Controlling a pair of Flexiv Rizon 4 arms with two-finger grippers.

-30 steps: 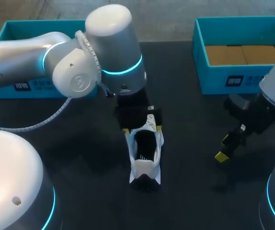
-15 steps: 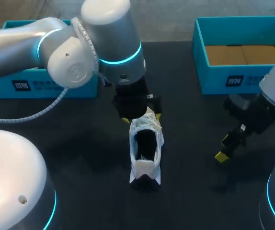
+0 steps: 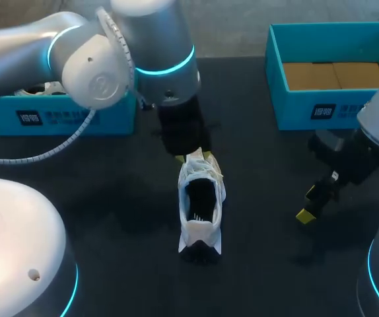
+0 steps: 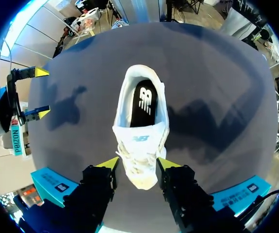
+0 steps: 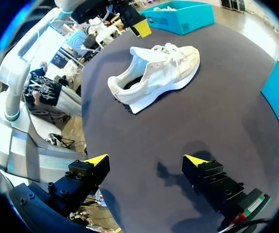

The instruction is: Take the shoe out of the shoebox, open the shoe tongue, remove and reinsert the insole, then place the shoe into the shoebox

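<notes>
We see the white sneaker (image 3: 201,201) standing upright on its sole near the middle of the dark table (image 3: 262,165). Its toe points at the far edge and its heel at the near edge. The black insole (image 4: 144,99) lies flat inside it, showing through the mouth of the shoe, and the laces and tongue sit over the forefoot.

Our left gripper (image 3: 193,157) hangs over the toe end of the sneaker, on the far side of it. From the left wrist, its two yellow-tipped fingers (image 4: 109,163) stand apart, one on each side of the toe. From the right wrist, one of those tips (image 5: 139,27) shows raised above and beyond the shoe, so nothing is clamped between them.

Our right gripper (image 3: 308,203) sits over the right part of the table, well apart from the sneaker, and in its wrist view the shoe lies ahead of it. Its fingers (image 5: 96,161) are spread wide over bare tabletop, holding nothing.

Two teal shoeboxes stand along the far edge. The right shoebox (image 3: 321,109), by the far right corner, shows a brown cardboard floor. The left shoebox (image 3: 64,119), by the far left corner, is partly hidden behind our left arm (image 3: 97,66).
</notes>
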